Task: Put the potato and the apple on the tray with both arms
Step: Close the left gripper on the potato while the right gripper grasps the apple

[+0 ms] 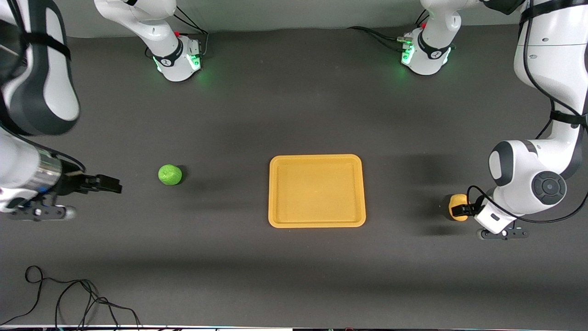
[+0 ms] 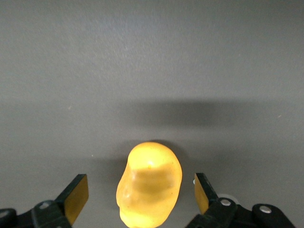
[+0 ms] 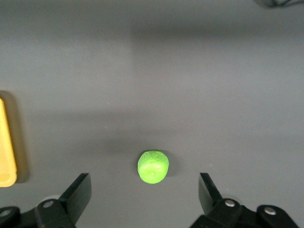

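The yellow-orange tray (image 1: 317, 191) lies empty at the middle of the table. The green apple (image 1: 170, 174) sits on the table toward the right arm's end. My right gripper (image 1: 110, 184) hangs open over the table beside it, still apart from it. In the right wrist view the apple (image 3: 153, 166) lies ahead of the open gripper (image 3: 145, 185). The potato (image 1: 457, 206) sits toward the left arm's end. My left gripper (image 1: 461, 210) is down at it and open. In the left wrist view the potato (image 2: 149, 185) lies between the fingers (image 2: 76, 197) with a gap on each side.
A loose black cable (image 1: 69, 299) lies on the table near the front camera at the right arm's end. The arm bases (image 1: 179, 57) (image 1: 425, 55) stand along the edge farthest from the camera. The tray's edge (image 3: 5, 142) shows in the right wrist view.
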You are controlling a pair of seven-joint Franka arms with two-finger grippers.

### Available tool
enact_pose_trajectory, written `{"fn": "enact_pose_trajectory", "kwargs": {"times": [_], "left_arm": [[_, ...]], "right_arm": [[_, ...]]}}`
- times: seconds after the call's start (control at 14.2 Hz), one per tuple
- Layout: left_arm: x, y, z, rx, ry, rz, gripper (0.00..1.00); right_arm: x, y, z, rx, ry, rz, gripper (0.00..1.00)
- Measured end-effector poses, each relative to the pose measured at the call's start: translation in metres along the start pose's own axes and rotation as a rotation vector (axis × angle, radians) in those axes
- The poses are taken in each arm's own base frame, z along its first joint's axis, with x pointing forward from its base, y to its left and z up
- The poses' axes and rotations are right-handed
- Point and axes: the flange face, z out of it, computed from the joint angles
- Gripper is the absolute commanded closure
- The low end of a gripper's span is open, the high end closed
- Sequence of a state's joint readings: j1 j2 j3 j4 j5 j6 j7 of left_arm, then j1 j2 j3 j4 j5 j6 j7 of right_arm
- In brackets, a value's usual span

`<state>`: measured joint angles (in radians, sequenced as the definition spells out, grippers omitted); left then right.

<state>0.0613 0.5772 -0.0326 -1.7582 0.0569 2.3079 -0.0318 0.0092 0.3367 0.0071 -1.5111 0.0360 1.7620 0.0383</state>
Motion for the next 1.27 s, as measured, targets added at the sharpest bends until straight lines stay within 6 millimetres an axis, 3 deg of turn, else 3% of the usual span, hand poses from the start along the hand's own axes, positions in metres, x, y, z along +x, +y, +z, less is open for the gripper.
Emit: {"fn": "enact_pose_trajectory", "kwargs": {"times": [0.14, 0.35, 0.56, 0.7, 0.91, 1.27], "left_arm": [[-0.004, 0.002, 0.006, -0.001, -0.012, 0.013, 0.00], [-0.009, 0.006, 0.014, -0.003, -0.009, 0.026, 0.01], [-0.013, 0.009, 0.023, -0.005, -0.009, 0.032, 0.22], [-0.013, 0.011, 0.024, -0.005, -0.009, 0.036, 0.42], [-0.014, 0.014, 0.025, -0.004, -0.010, 0.042, 0.64], [-0.013, 0.014, 0.018, 0.000, -0.004, 0.052, 0.68]], "right_arm": [[0.013, -0.004, 0.048, 0.003, -0.024, -0.003, 0.01], [0.018, -0.034, 0.133, 0.001, 0.004, -0.043, 0.01], [-0.001, -0.041, 0.189, -0.004, 0.014, -0.056, 0.00], [-0.013, -0.035, 0.207, -0.008, -0.004, -0.048, 0.00], [-0.034, -0.028, 0.218, -0.012, -0.029, -0.042, 0.00], [-0.065, -0.036, 0.246, -0.023, -0.096, -0.063, 0.00]]}}
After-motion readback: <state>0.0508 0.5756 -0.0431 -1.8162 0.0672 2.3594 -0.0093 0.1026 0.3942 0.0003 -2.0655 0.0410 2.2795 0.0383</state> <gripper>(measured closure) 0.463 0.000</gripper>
